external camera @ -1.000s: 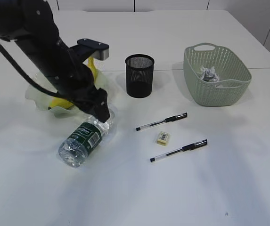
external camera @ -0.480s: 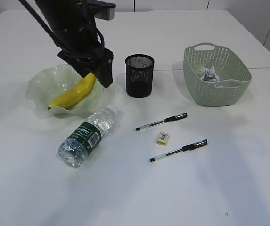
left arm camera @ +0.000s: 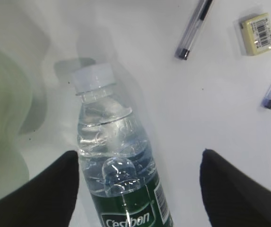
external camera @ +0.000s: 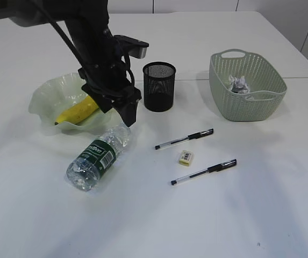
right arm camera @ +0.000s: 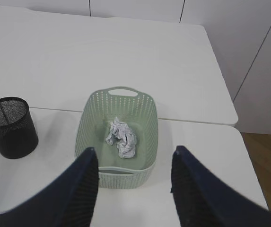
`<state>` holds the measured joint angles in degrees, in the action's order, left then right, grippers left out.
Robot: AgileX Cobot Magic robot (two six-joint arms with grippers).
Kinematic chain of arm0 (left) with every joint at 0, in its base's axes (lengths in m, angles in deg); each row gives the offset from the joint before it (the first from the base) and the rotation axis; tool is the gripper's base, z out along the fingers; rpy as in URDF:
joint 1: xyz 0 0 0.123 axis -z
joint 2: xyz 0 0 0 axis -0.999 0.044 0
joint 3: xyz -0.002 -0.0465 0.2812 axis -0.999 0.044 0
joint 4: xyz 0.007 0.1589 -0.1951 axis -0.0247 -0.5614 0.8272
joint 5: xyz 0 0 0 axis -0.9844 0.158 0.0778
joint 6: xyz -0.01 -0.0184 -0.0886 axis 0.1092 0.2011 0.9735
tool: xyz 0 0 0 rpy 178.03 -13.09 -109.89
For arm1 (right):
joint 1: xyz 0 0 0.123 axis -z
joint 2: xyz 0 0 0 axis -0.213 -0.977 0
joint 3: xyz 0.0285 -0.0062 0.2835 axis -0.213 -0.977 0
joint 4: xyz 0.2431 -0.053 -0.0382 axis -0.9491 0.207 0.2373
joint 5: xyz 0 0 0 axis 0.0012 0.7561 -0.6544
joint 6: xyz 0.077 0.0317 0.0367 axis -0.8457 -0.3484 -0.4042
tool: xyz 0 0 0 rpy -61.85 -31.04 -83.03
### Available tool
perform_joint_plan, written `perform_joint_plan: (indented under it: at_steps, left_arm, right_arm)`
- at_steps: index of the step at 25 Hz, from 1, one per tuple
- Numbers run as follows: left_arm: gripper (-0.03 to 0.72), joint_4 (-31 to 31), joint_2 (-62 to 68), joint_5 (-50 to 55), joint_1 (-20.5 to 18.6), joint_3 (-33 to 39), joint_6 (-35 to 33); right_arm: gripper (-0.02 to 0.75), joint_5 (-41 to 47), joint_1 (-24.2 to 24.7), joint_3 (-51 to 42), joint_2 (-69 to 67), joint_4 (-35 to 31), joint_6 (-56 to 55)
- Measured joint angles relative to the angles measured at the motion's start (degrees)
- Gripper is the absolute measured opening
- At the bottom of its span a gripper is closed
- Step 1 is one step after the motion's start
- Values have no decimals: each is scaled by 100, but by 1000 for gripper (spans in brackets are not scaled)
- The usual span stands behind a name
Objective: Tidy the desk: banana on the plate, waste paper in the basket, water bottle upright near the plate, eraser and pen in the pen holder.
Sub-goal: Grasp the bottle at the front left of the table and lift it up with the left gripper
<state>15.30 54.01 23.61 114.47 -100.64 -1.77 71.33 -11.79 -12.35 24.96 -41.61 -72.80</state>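
While the clear plastic water bottle with green label (left arm camera: 114,165) lies on its side beside the pale green wavy plate (external camera: 49,97), the left gripper (left arm camera: 137,189) hangs above it, jaws spread. Well back from the green woven basket (right arm camera: 142,142) holding crumpled paper (right arm camera: 122,138), the right gripper (right arm camera: 133,189) hangs parted and empty.

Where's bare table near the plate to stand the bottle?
Bare table lies left of the bottle, in front of the plate. It is crowded between plate and holder, where the left gripper hangs.

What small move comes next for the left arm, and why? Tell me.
Probably lower the left tool straight down around the water bottle and close. The bottle lies on its side by the plate, and the open tool is above its upper half, empty.
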Motion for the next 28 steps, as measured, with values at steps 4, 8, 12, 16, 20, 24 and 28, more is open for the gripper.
perform_joint_plan:
  at_steps: [4, 8, 12, 16, 20, 24, 28]
  left_arm:
    - [558, -90, 122, 0, 9, 0, 0]
    - [557, -111, 247, 0, 9, 0, 10]
    - [556, -111, 338, 0, 9, 0, 8]
    - [555, -124, 420, 0, 9, 0, 8]
    - [555, -124, 583, 0, 9, -4, 8]
    - [555, -136, 699, -10, 9, -4, 8]
    - [555, -136, 758, -10, 9, -4, 8]
  right_arm:
    - [375, 0, 0, 0, 0, 0, 0]
    - [375, -10, 0, 0, 0, 11, 0]
    - [375, -10, 0, 0, 0, 22, 0]
    - [375, -25, 0, 0, 0, 33, 0]
    - [375, -33, 0, 0, 0, 32, 0]
    - [375, -33, 0, 0, 0, 116, 0]
    - [375, -33, 0, 0, 0, 206, 0]
